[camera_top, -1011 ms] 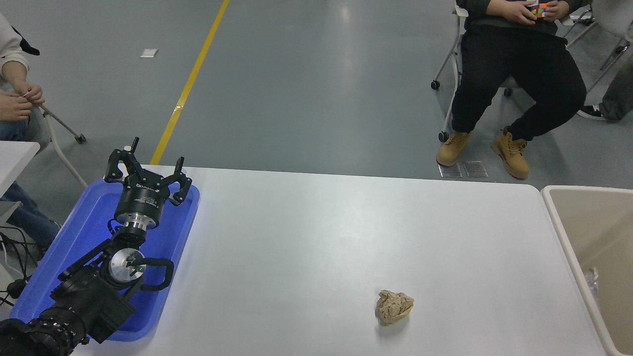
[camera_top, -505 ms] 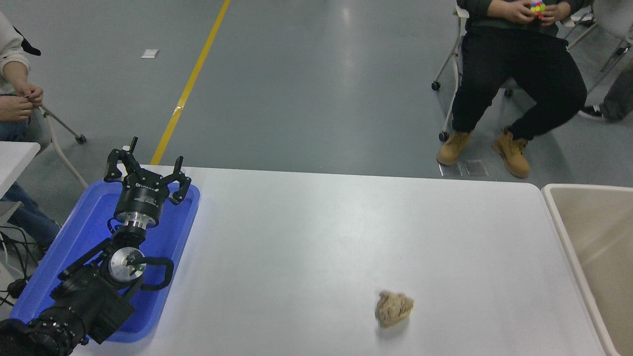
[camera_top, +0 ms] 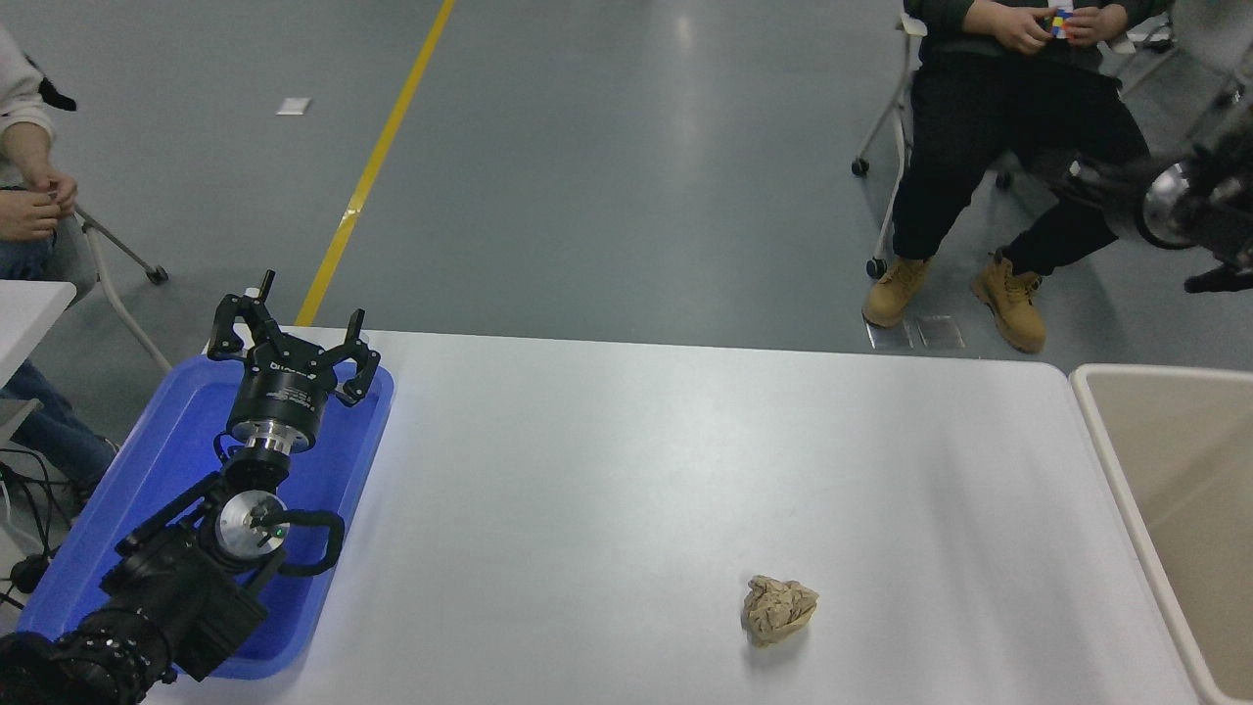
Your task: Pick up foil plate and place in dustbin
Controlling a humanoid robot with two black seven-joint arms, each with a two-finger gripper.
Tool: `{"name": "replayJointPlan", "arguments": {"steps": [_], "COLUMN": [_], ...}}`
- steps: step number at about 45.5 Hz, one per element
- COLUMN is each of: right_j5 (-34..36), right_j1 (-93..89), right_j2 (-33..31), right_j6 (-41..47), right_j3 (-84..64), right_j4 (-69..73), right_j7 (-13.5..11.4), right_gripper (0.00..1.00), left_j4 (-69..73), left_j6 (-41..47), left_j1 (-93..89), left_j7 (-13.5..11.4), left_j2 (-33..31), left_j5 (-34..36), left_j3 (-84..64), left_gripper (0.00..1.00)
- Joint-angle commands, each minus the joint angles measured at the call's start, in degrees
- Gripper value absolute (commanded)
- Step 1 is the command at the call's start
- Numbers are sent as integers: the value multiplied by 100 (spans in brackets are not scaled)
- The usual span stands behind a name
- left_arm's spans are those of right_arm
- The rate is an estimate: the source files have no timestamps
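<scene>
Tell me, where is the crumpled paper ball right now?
In the head view, the crumpled paper ball lies alone on the white table, near its front edge, right of middle, with the dustbin further right.

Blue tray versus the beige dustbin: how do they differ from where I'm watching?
The blue tray is flat and shallow, at the table's left edge, with the parked left gripper above it. The dustbin is beige with a thick cream rim, much deeper, and stands off the table's right end, cut off by the picture's edge. Both are rectangular plastic with rounded corners. No foil plate shows in either.
</scene>
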Motion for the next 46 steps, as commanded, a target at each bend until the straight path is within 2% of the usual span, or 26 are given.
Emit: {"name": "replayJointPlan", "arguments": {"steps": [1, 9, 23, 46], "right_j5": [-258, -285, -285, -276], "right_j1": [1099, 1996, 2893, 3166], "right_j2": [367, 402, 358, 394], "right_j6": [918, 1911, 3098, 3125], "right_j3": [-527, -1161, -1346, -1319], "right_j4": [1048, 2138, 3711, 4072], "right_j7": [-20, -11, -20, -20], "right_gripper": [100, 100, 100, 100], "left_j4": [0, 0, 0, 0], "left_j6": [-4, 5, 5, 5], "left_j1": [1, 1, 9, 9], "left_j7": [0, 0, 0, 0], "left_j2": [0, 0, 0, 0], "left_j5": [3, 3, -6, -6], "left_j3": [0, 0, 0, 0], "left_gripper": [100, 100, 100, 100]}}
